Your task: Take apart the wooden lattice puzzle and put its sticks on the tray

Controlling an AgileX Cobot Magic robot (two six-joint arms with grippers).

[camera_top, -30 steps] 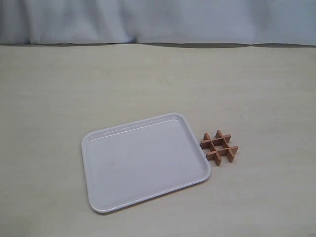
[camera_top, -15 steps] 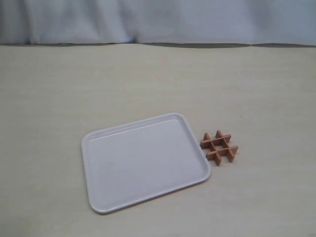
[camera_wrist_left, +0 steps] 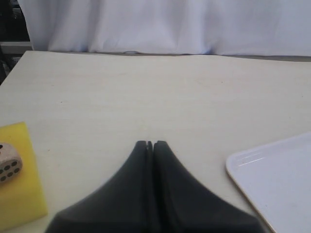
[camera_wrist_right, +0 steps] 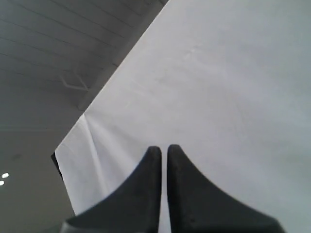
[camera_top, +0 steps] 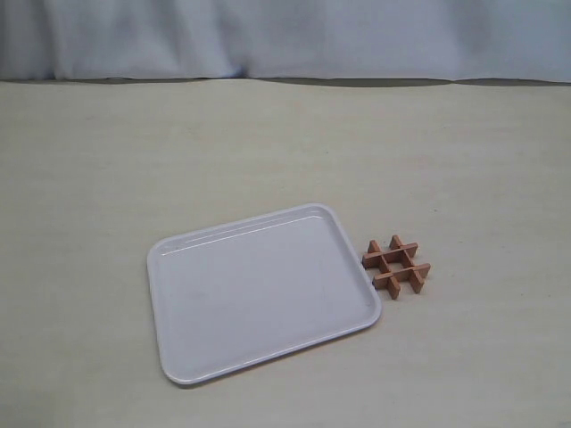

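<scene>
wooden lattice puzzle [camera_top: 396, 267] is flat on the desk [camera_top: 268, 143], just off the tray's right edge, near its right front corner; can't tell if it touches the rim. All four sticks are locked in a hash shape, roughly square, so no real long axis. One pair of sticks runs near left-right, rising slightly to the right. The other pair runs far-to-near, leaning right toward the front. tray [camera_top: 259, 294] sits skewed the same way, right end turned farther back, nothing lying in it. No arm shows in the exterior view. left pincer [camera_wrist_left: 150, 143] is clenched, tips pressed together, nothing between them, hanging over bare desk with a corner of the tray beside it. Its wrist view also shows a yellow pad [camera_wrist_left: 17, 194] carrying a die [camera_wrist_left: 8, 162]. right pincer [camera_wrist_right: 163, 148] is closed down to a hairline gap, grasping nothing, touching nothing, aimed at a white curtain [camera_wrist_right: 218, 87].
</scene>
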